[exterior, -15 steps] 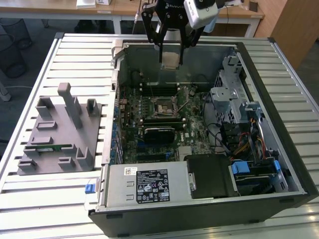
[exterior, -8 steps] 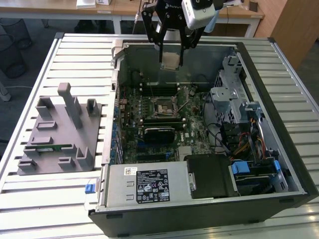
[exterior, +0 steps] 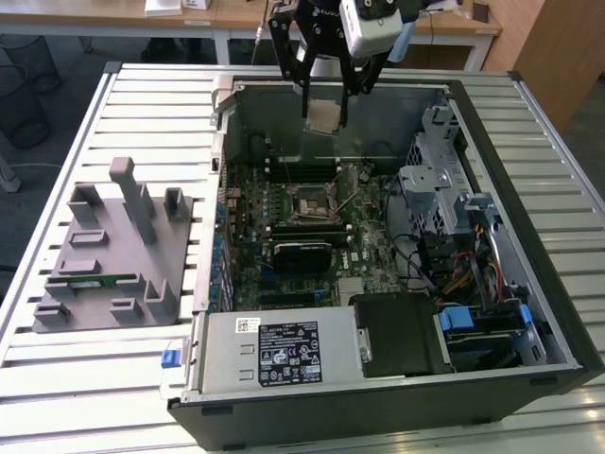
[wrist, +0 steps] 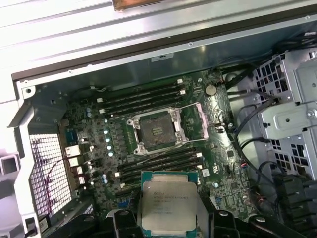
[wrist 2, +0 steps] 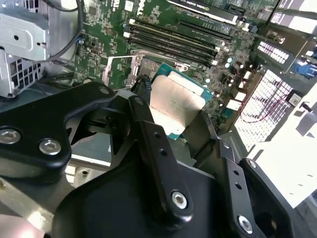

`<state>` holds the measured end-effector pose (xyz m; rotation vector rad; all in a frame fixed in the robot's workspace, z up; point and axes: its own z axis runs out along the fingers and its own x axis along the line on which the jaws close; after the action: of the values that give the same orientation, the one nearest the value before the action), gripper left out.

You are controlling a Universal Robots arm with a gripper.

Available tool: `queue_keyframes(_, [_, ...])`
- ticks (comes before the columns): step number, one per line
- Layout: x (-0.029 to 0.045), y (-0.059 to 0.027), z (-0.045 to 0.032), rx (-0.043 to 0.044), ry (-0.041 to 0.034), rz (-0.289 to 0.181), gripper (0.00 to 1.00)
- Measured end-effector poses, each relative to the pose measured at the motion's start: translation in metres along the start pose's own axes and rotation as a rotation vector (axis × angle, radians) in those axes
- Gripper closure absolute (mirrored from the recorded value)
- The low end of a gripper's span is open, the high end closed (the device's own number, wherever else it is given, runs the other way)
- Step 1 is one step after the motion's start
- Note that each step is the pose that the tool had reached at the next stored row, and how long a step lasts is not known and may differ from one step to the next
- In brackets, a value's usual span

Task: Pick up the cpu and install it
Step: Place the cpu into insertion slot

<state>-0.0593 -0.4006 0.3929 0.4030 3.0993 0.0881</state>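
The cpu (exterior: 323,113) is a small square chip with a pale silvery top and a thin green rim. My gripper (exterior: 324,119) is shut on it by two opposite edges and holds it in the air above the far part of the open computer case. In both wrist views the cpu (wrist 2: 174,100) (wrist: 167,202) sits between the black fingers (wrist 2: 148,124) (wrist: 212,222). The empty socket (exterior: 312,201) (wrist: 155,130) (wrist 2: 132,68) lies on the green motherboard with its metal frame open. It is below the chip and a little nearer the case's front.
A grey holder block (exterior: 104,255) with a green memory stick (exterior: 95,279) stands on the slatted table at the exterior view's left. Inside the case are a grey metal block with a printed label (exterior: 288,352), a metal drive cage (exterior: 430,184), cables and the case walls (exterior: 227,104).
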Motion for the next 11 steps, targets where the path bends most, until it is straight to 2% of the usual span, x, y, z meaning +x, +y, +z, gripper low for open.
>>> queue_keyframes(7, [0.0001, 0.0003, 0.0004, 0.0023, -0.0037, 0.054, 0.47])
queue_keyframes(11, [0.0001, 0.0003, 0.0007, 0.0039, -0.0076, 0.118, 0.47])
